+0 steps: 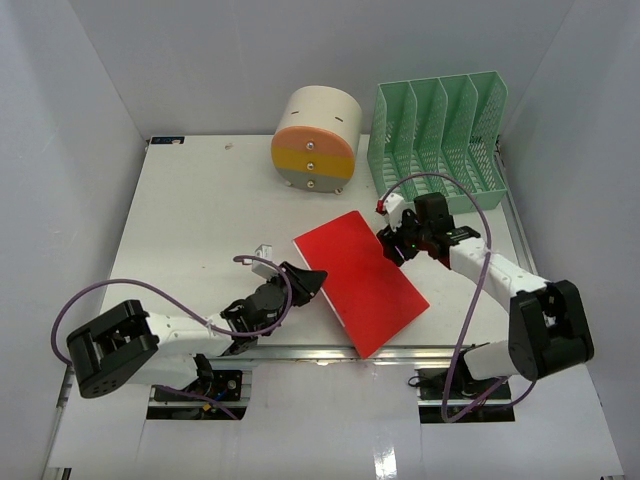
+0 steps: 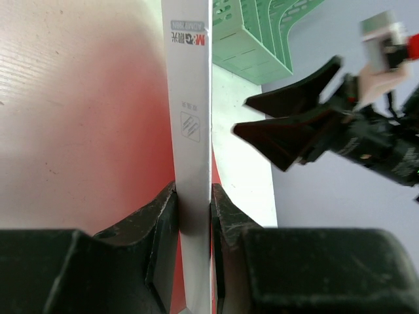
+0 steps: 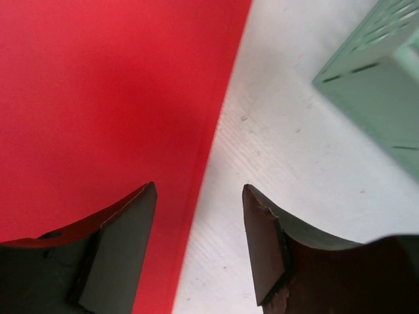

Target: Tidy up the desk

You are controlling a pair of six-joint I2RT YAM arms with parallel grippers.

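- White desk (image 1: pixel 190 220) lay beneath both arms, with the red folder (image 1: pixel 365 280) at front-centre.
- Left gripper (image 2: pixel 194 196) was clenched on the folder's left edge.
- Right gripper (image 3: pixel 200 196) was spread, with its jaws straddling the folder's far-right edge over the desk, near the green file rack (image 1: pixel 440 140).

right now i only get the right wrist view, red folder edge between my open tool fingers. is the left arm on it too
Observer: Yes. The left tool is shut on the red folder, clamping its left edge.
Operator: ok, and what's past the folder, i only see a green corner
Observer: That corner belongs to a green file rack at the far right of the desk. Just left of the rack stands a round beige drawer unit with orange, yellow and grey fronts.
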